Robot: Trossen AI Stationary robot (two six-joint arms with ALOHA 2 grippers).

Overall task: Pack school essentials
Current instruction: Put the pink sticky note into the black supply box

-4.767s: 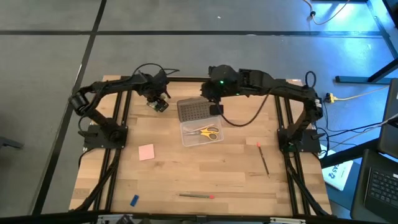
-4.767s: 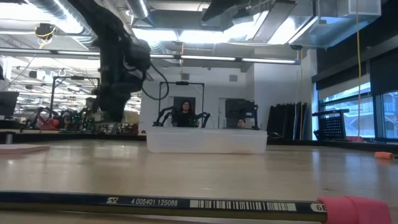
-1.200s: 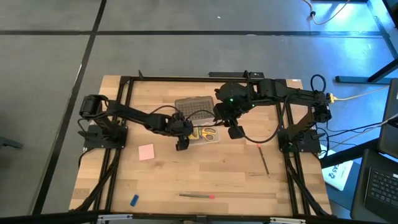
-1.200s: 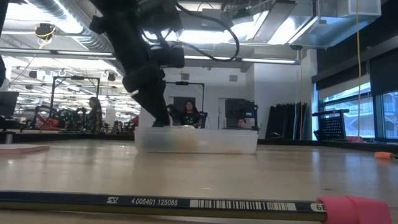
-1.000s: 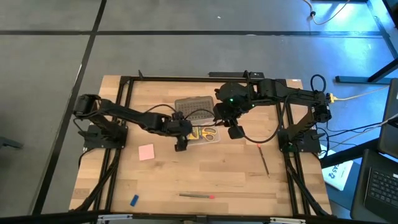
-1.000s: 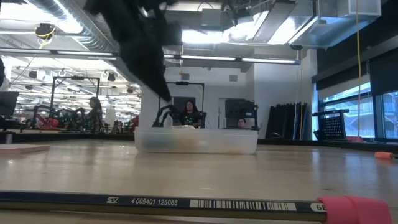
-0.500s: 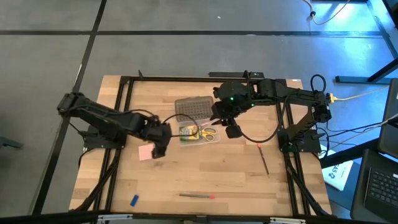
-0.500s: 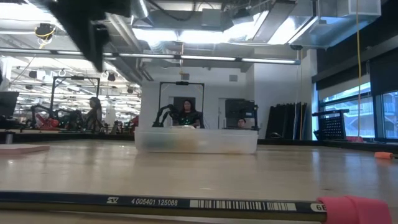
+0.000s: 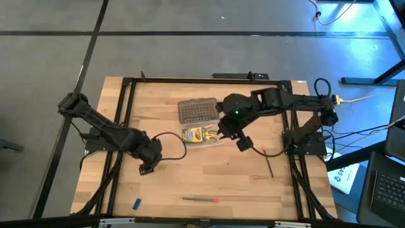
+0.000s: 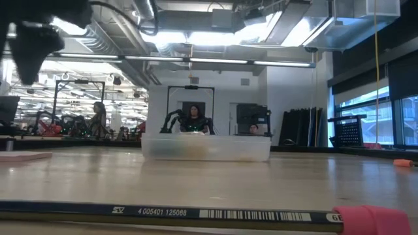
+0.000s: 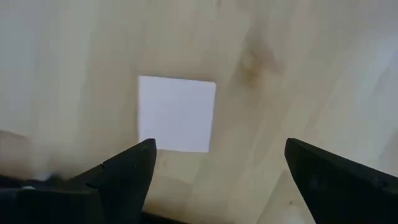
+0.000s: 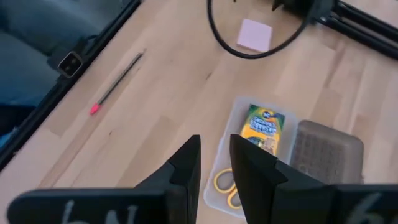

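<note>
My left gripper (image 11: pixel 214 171) hangs open, pointing down over the pink square notepad (image 11: pixel 176 114), which lies flat on the table between and beyond its fingers, untouched. The left arm hides the notepad in the high view. The green-yellow crayon box (image 9: pixel 193 133) and yellow-handled scissors (image 9: pixel 214 136) lie in the clear case (image 9: pixel 204 142). My right gripper (image 9: pixel 243 144) hovers above the case's right end, its fingers (image 12: pixel 186 163) a narrow gap apart with nothing between them. One pencil (image 9: pixel 200 199) lies near the front edge, another (image 9: pixel 269 162) at the right. A blue eraser (image 9: pixel 137 204) sits front left.
The case's grey studded lid (image 9: pixel 197 111) lies just behind the case. A black cable (image 12: pixel 249 51) loops over the table between the case and the notepad. Black frame rails (image 9: pixel 120 126) run along the table's left and right sides. Bare wood stretches across the middle front.
My left gripper has swung away from the case's left front corner toward the table's left and near edges, turning as it went, and now hangs over the notepad. The crayon box, uncovered, lies in the case. My right gripper has drifted slightly toward the near right.
</note>
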